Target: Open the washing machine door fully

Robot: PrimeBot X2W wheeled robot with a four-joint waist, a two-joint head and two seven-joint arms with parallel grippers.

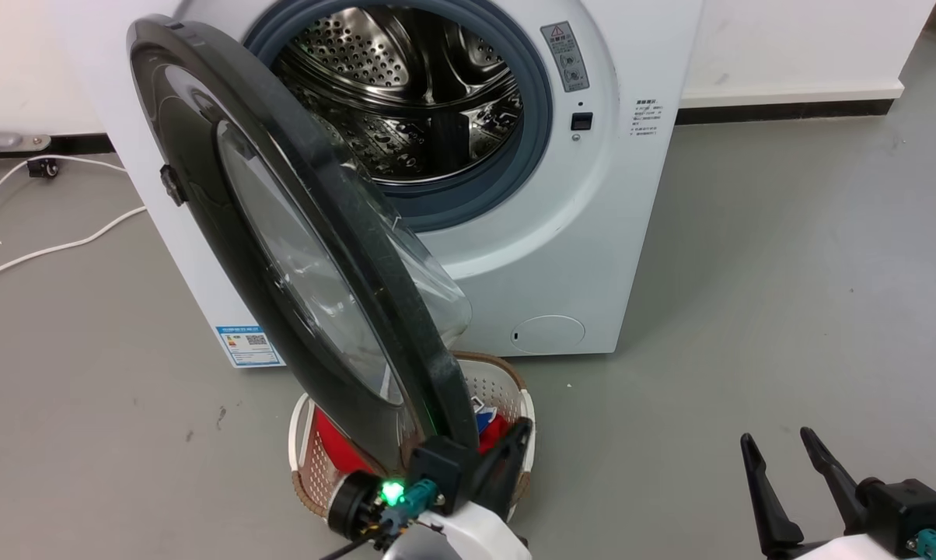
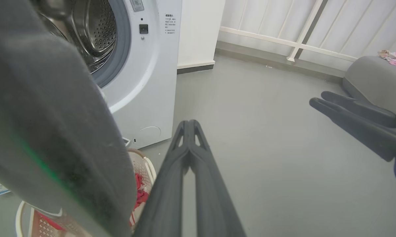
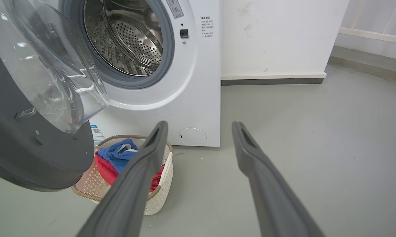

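Note:
The white washing machine [image 1: 561,233] stands ahead with its steel drum [image 1: 406,85] exposed. The washing machine door [image 1: 204,202], black with a bulging clear glass bowl [image 3: 53,72], is hinged at the left and swings out toward me, roughly square to the machine's front. My left gripper [image 1: 521,432] is shut with nothing between its fingers [image 2: 188,131]. It sits just right of the door's lower free edge [image 2: 53,131], on the glass side; whether it touches the rim I cannot tell. My right gripper [image 1: 787,451] hangs open at the lower right, well away from the door [image 3: 27,154].
A woven laundry basket [image 3: 158,194] with red and blue clothes sits on the floor under the door's free edge. White cables [image 1: 56,247] lie on the floor at the left. Grey floor [image 1: 787,295] stretches open to the right of the machine.

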